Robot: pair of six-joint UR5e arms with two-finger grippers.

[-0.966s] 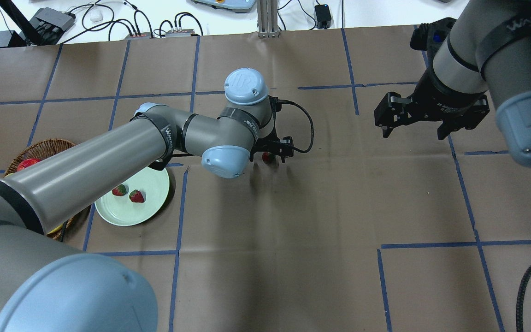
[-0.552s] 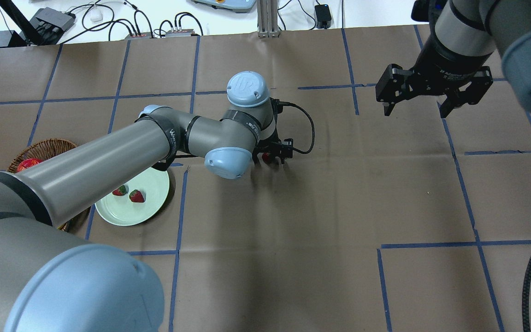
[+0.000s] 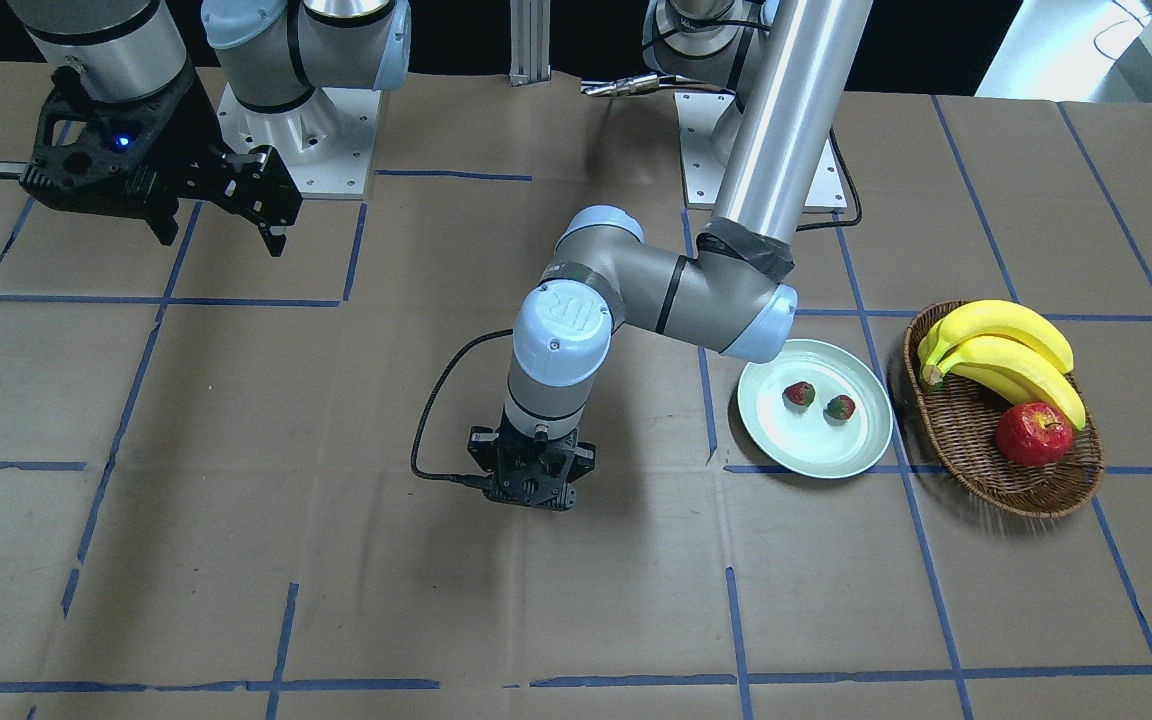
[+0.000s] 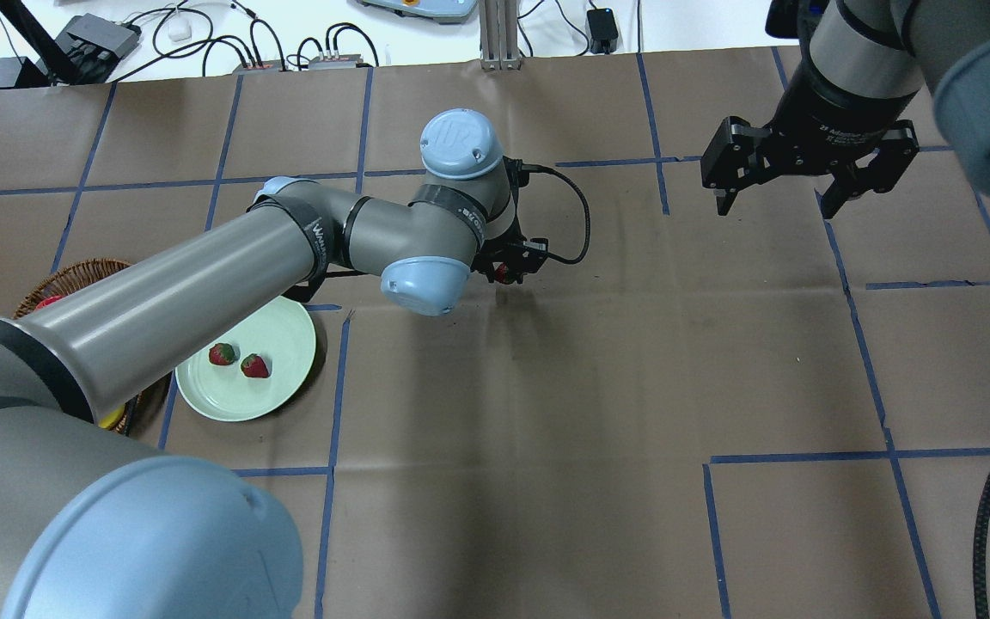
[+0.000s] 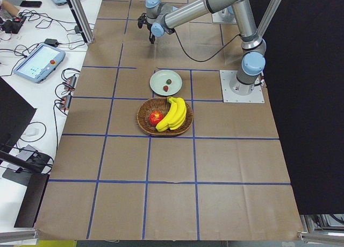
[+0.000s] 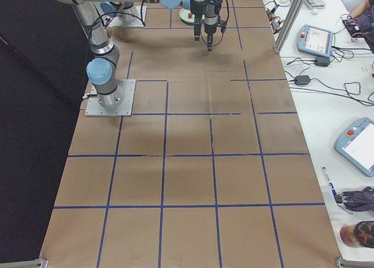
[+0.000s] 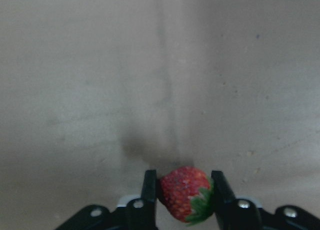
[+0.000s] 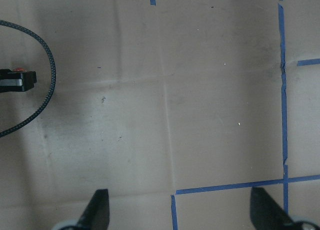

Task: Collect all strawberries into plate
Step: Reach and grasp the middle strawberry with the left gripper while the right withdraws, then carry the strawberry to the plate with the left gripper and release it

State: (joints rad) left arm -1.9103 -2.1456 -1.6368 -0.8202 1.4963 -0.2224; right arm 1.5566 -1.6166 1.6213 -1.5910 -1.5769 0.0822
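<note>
Left wrist-mounted: small red green-capped strawberry [image 7: 182, 192] clamped in left tool [image 7: 183, 178], still down at table [image 7: 100, 89]; last one due for round mint-green plate [image 4: 284, 340]. Right tool [image 4: 777, 205] spread open.

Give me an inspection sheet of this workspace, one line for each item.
Surface: brown paper-covered table with a blue tape grid.
Job's things: two small red strawberries on the round pale-green plate; third strawberry in the left tool.
Clutter: oval brown wicker basket holding yellow bananas and a red apple.
Grippers: left tool shut on the third strawberry; right tool open, empty.
Cables: black cable loops at the left wrist; braided black cable at the right.
Surroundings: white bench with wires and devices; teach pendant on a side table.
</note>
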